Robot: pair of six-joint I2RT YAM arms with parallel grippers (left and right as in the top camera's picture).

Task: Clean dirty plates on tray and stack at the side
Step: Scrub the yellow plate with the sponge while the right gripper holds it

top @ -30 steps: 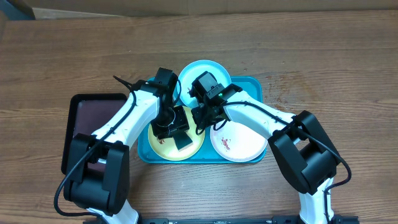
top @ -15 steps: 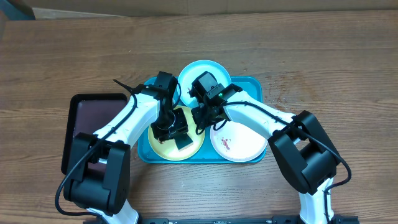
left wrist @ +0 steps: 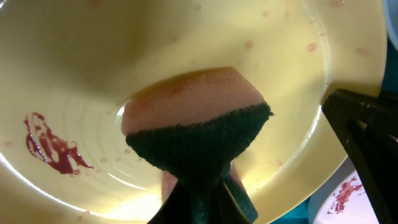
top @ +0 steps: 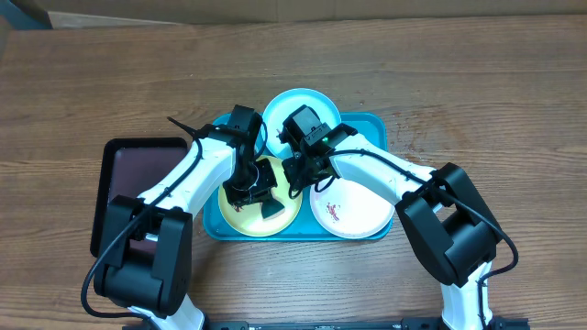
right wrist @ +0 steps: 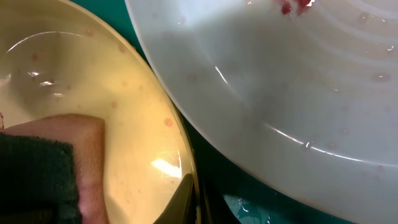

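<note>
The teal tray (top: 377, 129) holds three plates: light blue (top: 299, 104) at the back, yellow-green (top: 237, 214) at front left, white (top: 358, 213) at front right with a red smear. My left gripper (top: 260, 194) is shut on a pink sponge with a dark green pad (left wrist: 198, 122) and presses it on the yellow-green plate (left wrist: 93, 56), next to a red smear (left wrist: 51, 145). My right gripper (right wrist: 196, 200) is shut on that plate's rim (right wrist: 184, 149), beside the white plate (right wrist: 286, 74).
A smaller dark maroon tray (top: 138, 183) lies left of the teal tray. The wooden table (top: 477, 82) surrounds both. Both arms cross over the middle of the teal tray. Teal tray floor (right wrist: 249, 202) shows between the two front plates.
My left gripper has shifted the sponge slightly across the yellow-green plate and turned it. The right arm and the plates have not moved.
</note>
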